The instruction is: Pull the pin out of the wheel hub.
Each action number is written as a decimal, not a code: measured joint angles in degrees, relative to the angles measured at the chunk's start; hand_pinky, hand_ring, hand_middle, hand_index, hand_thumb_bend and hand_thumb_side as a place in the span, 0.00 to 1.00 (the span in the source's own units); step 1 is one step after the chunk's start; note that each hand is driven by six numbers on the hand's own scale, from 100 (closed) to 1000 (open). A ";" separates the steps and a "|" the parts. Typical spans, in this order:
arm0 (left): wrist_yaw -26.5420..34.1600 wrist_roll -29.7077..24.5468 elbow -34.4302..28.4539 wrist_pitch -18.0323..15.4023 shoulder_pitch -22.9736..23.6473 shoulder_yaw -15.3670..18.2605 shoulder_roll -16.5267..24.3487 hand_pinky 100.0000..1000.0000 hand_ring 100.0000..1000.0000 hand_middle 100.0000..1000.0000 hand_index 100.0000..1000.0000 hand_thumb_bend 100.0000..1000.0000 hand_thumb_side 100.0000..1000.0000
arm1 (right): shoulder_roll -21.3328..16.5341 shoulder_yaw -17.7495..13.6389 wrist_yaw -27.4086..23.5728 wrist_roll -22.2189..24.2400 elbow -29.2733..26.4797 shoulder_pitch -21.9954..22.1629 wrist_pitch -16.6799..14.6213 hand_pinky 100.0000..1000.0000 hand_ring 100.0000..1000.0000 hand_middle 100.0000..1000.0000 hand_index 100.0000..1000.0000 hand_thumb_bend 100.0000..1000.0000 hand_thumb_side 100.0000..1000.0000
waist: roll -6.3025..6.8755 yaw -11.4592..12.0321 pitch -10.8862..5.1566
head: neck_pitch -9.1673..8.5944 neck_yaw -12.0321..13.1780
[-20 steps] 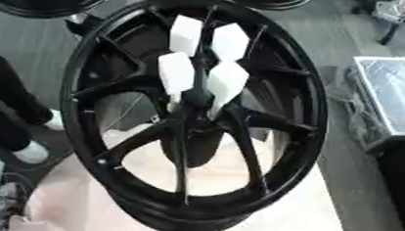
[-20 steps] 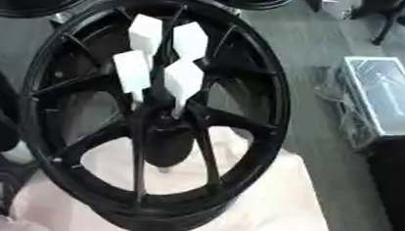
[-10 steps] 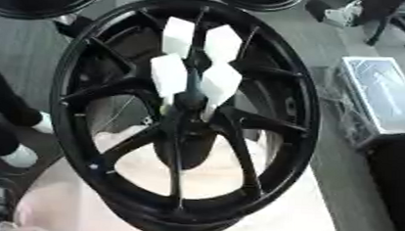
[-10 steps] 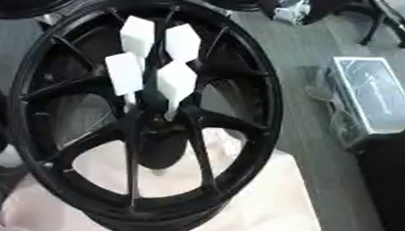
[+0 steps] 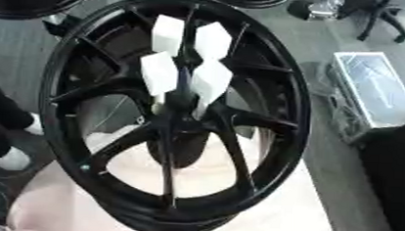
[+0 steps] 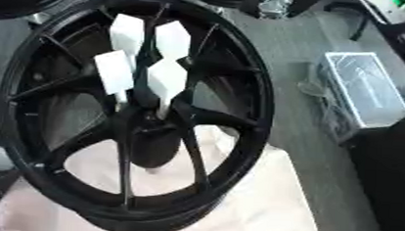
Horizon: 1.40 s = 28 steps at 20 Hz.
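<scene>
black wheel [image 5: 265, 140] lying flat | four white blocks [image 5: 212, 81] at hub [image 5: 179, 104]

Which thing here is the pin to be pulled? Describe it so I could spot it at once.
Find the big black wheel filling the view. At its hub stands a cluster of four white faceted blocks, the only white parts against the black spokes.

A big black wheel [image 5: 167, 121] with thin spokes fills the middle and rests on a pale cloth. Four white, flat-sided pins [image 5: 181, 57] stick up in a bunch from the hub [image 5: 179, 104] at the wheel's middle, leaning away a little.
</scene>
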 measured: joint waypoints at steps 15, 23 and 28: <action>0.02 -0.15 0.56 0.15 0.12 -0.02 -0.97 0.67 0.90 0.84 0.71 0.05 0.87 | 1.87 1.23 8.97 -3.60 -2.77 5.36 2.33 0.91 0.85 0.86 0.88 0.18 0.64 | 0.06 1.13 -0.24 | 0.33 -1.13; 0.09 -0.24 0.87 0.26 0.13 -0.04 -1.00 0.67 0.90 0.84 0.71 0.05 0.87 | 1.84 0.87 10.32 -4.51 -8.44 6.49 3.20 0.91 0.83 0.82 0.88 0.30 0.68 | -0.06 1.45 -0.14 | 0.33 -1.84; 0.10 -0.25 0.88 0.32 0.13 -0.04 -1.03 0.67 0.90 0.84 0.71 0.06 0.88 | 1.85 1.13 10.15 -4.21 -10.76 6.59 4.87 0.91 0.82 0.82 0.88 0.27 0.67 | -0.34 1.91 -0.11 | 0.33 -2.66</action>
